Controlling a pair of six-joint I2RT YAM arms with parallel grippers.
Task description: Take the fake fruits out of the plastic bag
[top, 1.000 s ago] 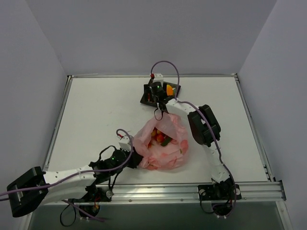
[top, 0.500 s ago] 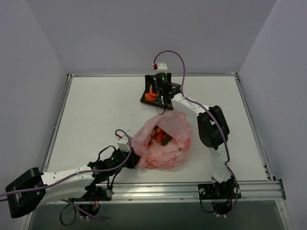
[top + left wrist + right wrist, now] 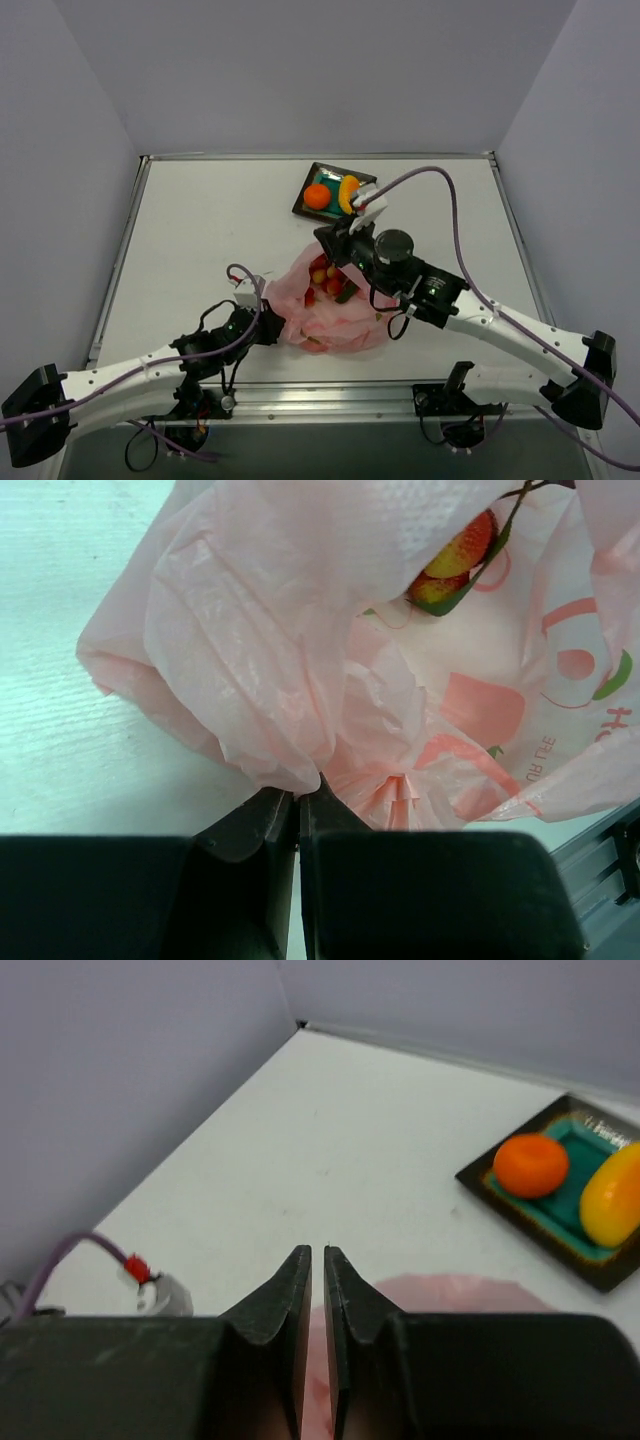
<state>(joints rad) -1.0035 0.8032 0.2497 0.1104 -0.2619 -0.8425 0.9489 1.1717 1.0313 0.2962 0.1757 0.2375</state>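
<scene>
The pink plastic bag [image 3: 340, 312] lies open near the front of the table, with small red fruits [image 3: 325, 277] and a green-leaved piece showing in its mouth. My left gripper [image 3: 272, 322] is shut on the bag's left edge; in the left wrist view its tips [image 3: 298, 792] pinch a fold of the plastic bag [image 3: 260, 650], and a red-yellow fruit [image 3: 455, 558] shows inside. My right gripper [image 3: 325, 240] hovers above the bag's far rim, shut and holding nothing [image 3: 317, 1250]. The orange [image 3: 317, 196] and mango [image 3: 348, 193] lie on the teal plate [image 3: 306, 210].
The teal plate [image 3: 590, 1265] with the orange [image 3: 531, 1165] and mango [image 3: 610, 1205] stands at the back of the table. Grey walls enclose the table on three sides. A metal rail [image 3: 330, 398] runs along the front edge.
The right gripper has let go of the orange on the plate, drawn back toward the bag and closed its jaws. The left gripper still holds the bag edge.
</scene>
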